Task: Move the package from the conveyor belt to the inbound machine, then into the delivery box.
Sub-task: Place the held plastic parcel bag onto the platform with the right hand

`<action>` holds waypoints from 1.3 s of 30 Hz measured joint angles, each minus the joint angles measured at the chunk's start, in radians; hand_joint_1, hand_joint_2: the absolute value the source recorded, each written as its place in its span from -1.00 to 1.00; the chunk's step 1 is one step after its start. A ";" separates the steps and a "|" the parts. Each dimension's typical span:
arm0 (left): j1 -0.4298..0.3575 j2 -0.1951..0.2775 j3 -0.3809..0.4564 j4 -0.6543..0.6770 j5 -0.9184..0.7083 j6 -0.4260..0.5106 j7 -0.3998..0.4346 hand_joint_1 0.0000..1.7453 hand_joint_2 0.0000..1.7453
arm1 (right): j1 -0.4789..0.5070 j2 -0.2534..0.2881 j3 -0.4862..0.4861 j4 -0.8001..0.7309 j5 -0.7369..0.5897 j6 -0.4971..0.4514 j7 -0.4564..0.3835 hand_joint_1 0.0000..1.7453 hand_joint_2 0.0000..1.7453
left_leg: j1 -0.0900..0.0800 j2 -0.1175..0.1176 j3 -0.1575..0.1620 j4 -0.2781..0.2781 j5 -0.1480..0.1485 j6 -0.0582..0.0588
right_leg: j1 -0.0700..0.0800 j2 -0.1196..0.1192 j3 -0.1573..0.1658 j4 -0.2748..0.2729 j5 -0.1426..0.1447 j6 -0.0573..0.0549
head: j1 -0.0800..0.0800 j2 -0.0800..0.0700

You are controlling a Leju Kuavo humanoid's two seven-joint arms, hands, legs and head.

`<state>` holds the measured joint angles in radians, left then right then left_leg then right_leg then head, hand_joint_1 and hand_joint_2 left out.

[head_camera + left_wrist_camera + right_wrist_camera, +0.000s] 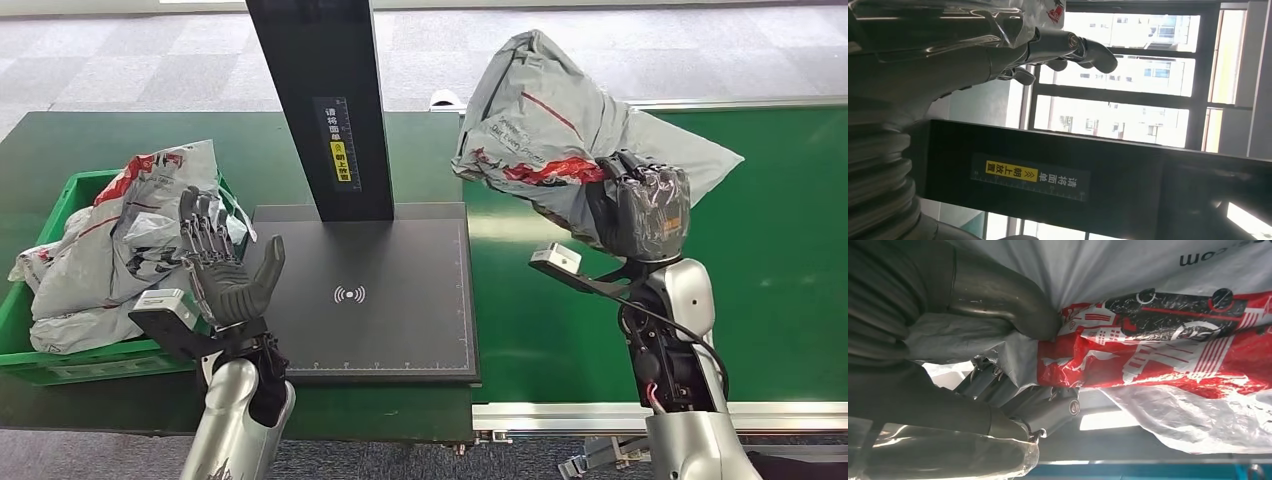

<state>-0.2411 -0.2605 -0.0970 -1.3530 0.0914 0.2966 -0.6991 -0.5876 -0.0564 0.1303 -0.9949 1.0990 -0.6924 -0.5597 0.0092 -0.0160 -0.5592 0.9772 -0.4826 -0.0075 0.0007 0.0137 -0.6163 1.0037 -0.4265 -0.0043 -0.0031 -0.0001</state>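
Your right robot hand [640, 210] grips the grey package [545, 125] from below, fingers closed into the plastic, holding it up above the green belt [780, 290] just right of the scanner [375, 290]. Your left robot hand [222, 262] is raised with fingers spread and straight, holding nothing, between the scanner plate and the green box [60, 200], which already holds other bags [120, 250].

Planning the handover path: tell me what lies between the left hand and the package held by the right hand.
In the head view, the black scanner platform and its upright column lie between the open left hand and the grey package that the right hand holds.
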 joint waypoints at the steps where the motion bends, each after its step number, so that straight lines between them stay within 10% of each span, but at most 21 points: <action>1: 0.000 0.000 0.000 -0.003 0.000 0.000 0.000 -1.00 1.00 | 0.004 0.004 -0.005 -0.012 0.000 0.000 0.000 1.00 1.00 | 0.000 0.000 0.000 0.000 0.000 0.000 | 0.000 0.000 0.000 0.000 0.000 0.000 | 0.000 0.000; 17: 0.000 -0.002 0.000 -0.011 0.001 0.001 0.000 -1.00 1.00 | 0.026 0.025 -0.022 -0.070 0.002 0.000 -0.001 1.00 1.00 | 0.000 0.000 0.001 0.000 0.000 0.000 | 0.000 0.000 0.000 0.000 0.000 0.000 | 0.000 0.000; 24: -0.005 -0.002 -0.002 -0.018 -0.032 0.007 -0.002 -1.00 1.00 | 0.067 0.068 -0.041 -0.154 0.138 -0.001 -0.129 1.00 1.00 | 0.000 0.000 0.001 0.000 0.000 0.000 | 0.000 0.000 0.000 0.000 0.000 0.000 | 0.000 0.000; 30: -0.026 -0.005 -0.006 -0.016 -0.034 -0.019 -0.002 -1.00 1.00 | 0.058 0.075 0.121 -0.075 0.221 0.013 -0.117 1.00 1.00 | 0.000 0.002 0.001 0.000 0.000 0.000 | 0.000 0.001 0.001 0.000 0.000 0.000 | 0.000 0.000; 39: -0.060 -0.008 -0.034 0.015 -0.038 -0.014 -0.002 -1.00 1.00 | -0.099 0.113 0.504 0.327 0.204 0.433 -0.010 1.00 1.00 | 0.000 0.000 0.001 0.000 0.002 0.001 | 0.000 0.000 0.001 0.000 0.000 0.000 | 0.000 0.000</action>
<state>-0.3006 -0.2689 -0.1308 -1.3384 0.0530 0.2829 -0.7008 -0.6863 0.0566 0.6340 -0.6677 1.3027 -0.2590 -0.5695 0.0093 -0.0157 -0.5578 0.9771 -0.4810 -0.0069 0.0009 0.0139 -0.6150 1.0038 -0.4261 -0.0044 -0.0031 0.0000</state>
